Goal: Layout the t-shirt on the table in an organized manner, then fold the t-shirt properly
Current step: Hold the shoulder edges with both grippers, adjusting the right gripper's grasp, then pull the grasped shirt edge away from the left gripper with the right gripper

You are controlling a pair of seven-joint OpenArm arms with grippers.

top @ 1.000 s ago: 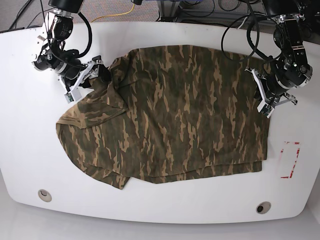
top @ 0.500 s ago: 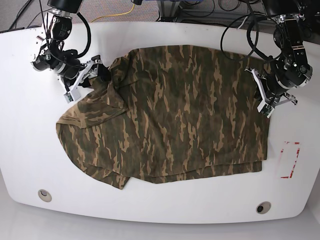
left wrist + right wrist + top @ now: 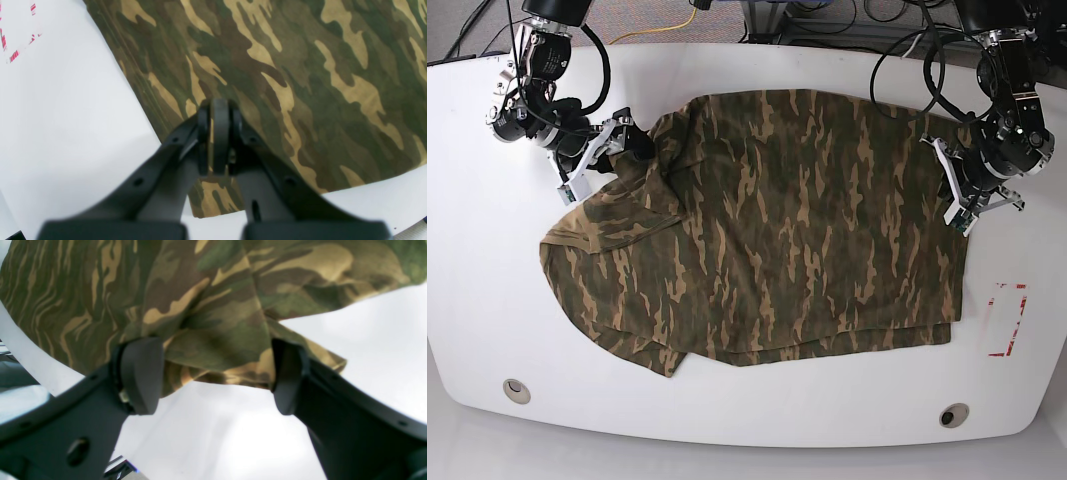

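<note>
The camouflage t-shirt (image 3: pixel 787 230) lies spread across the white table (image 3: pixel 487 280), with a sleeve folded over at its left. My left gripper (image 3: pixel 954 195) is at the shirt's right edge. In the left wrist view the left gripper (image 3: pixel 217 136) is shut, with nothing between its pads. My right gripper (image 3: pixel 617 148) is at the shirt's upper left corner. In the right wrist view the right gripper (image 3: pixel 213 376) stands open, and a bunched fold of the t-shirt (image 3: pixel 206 306) lies between its fingers (image 3: pixel 141 373).
A red rectangular outline (image 3: pixel 1009 320) is marked on the table to the right of the shirt. Two small round holes (image 3: pixel 516 389) (image 3: pixel 953 414) sit near the front edge. Cables hang beyond the far edge.
My right gripper has shifted slightly up and to the right at the shirt's upper left corner. The left gripper has barely moved. The shirt lies much as before.
</note>
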